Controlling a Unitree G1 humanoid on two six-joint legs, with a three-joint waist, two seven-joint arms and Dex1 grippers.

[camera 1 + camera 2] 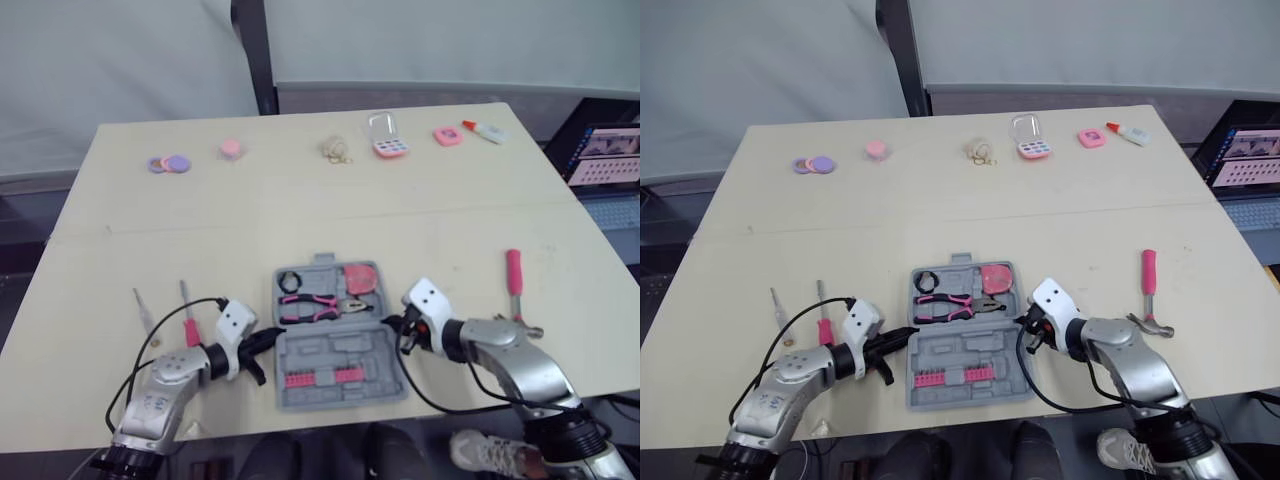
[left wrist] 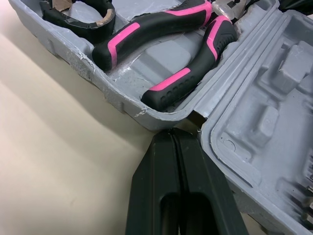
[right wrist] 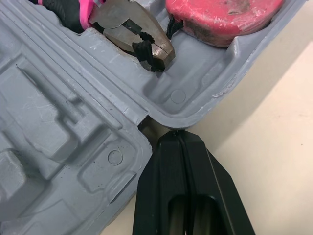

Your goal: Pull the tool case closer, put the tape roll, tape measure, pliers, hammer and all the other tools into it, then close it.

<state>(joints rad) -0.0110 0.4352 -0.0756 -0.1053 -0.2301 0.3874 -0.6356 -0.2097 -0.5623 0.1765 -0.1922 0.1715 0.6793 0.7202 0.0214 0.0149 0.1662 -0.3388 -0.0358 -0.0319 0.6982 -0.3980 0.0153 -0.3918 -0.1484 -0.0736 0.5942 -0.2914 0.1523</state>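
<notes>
The tool case (image 1: 335,345) is lying open near the front edge of the worktop (image 1: 300,210), between the two arms. Its far half is holding the tape roll (image 1: 290,281), the pliers (image 1: 310,305) and the pink tape measure (image 1: 361,277). Its near half is carrying a row of pink bits (image 1: 318,378).

The left hand (image 2: 172,133) is resting with its fingers pressed together, tips touching the case's left side at the hinge notch and pinching nothing. The right hand (image 3: 180,133) is doing likewise at the right hinge notch. The hammer (image 1: 514,285) is lying well apart to the right and two screwdrivers (image 1: 186,315) just to the left, all outside the case.

The main risk looks like closing too soon and leaving those three out. With only fingertips bearing on the hinge ends, an uneven push could skew the case or slip off it. A further pull could also bring the case over the worktop's front edge. The pliers' nose is lying close to the tape measure, which might keep the lid from seating.
</notes>
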